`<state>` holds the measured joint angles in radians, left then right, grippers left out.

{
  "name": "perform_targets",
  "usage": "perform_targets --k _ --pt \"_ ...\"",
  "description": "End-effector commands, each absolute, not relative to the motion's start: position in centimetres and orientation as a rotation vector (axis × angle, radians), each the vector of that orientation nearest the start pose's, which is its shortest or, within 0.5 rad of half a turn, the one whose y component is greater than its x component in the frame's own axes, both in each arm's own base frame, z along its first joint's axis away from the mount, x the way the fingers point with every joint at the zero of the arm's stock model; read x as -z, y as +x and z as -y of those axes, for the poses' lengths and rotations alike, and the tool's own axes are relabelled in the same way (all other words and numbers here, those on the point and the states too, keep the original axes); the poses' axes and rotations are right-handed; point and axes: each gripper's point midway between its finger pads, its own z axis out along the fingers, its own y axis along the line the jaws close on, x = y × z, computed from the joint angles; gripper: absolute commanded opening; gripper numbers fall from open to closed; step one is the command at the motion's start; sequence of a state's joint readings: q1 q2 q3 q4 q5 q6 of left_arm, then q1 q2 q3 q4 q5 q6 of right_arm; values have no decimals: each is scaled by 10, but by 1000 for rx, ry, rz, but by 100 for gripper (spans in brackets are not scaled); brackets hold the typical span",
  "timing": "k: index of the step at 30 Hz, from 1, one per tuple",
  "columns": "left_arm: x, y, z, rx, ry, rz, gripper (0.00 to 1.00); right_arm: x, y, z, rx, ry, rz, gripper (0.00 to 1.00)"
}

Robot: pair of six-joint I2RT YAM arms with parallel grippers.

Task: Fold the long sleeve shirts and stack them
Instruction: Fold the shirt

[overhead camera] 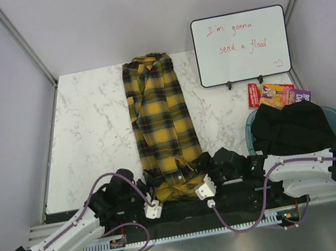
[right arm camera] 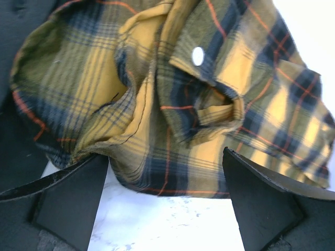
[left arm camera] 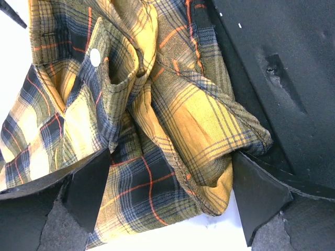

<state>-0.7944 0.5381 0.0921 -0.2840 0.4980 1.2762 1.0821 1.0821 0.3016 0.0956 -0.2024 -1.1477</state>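
- On the table point(overhead camera: 91, 132), the plaid shirt point(overhead camera: 156, 114) lies in a long strip.
- At its near end, left gripper point(left arm camera: 170, 157) and right gripper point(right arm camera: 165, 156) gape wide, holding nothing.

We see two arms that look alike. The left arm point(overhead camera: 61, 240) has a long white shell with small dark screw dots, and chunky black parts at each end. The right arm point(overhead camera: 300, 167) has the same white shell and black ends. A thin purple cable point(overhead camera: 108, 176) runs in a loop along the left one, and another purple cable point(overhead camera: 240, 228) loops along the right one. Near each wrist sits a small white block point(overhead camera: 153, 210). Up close, the jaws are flat black wedges with sharp corners and dull, rough faces.
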Motion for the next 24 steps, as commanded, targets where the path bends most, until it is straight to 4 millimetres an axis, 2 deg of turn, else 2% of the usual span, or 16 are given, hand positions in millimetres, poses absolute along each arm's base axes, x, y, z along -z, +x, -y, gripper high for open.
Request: perform_targets --k 1,6,13,14,18,24 --pt "-46 141 198 163 1923 -818 99 -38 150 -263 -97 -2028 -864 98" --pt "-55 141 205 167 1893 -762 99 -36 144 -266 -114 -2047 -819 98" --pt "-73 146 216 187 1849 -742 99 -33 120 -262 -203 -2111 -699 98" --pt "-69 145 216 197 1860 -754 99 -32 119 -262 -211 -2115 -692 98" --pt "-81 156 224 163 1820 -733 99 -37 122 -267 -210 -2107 -695 98" --pt "-97 157 231 174 1795 -694 99 -44 120 -275 -238 -2110 -674 93"
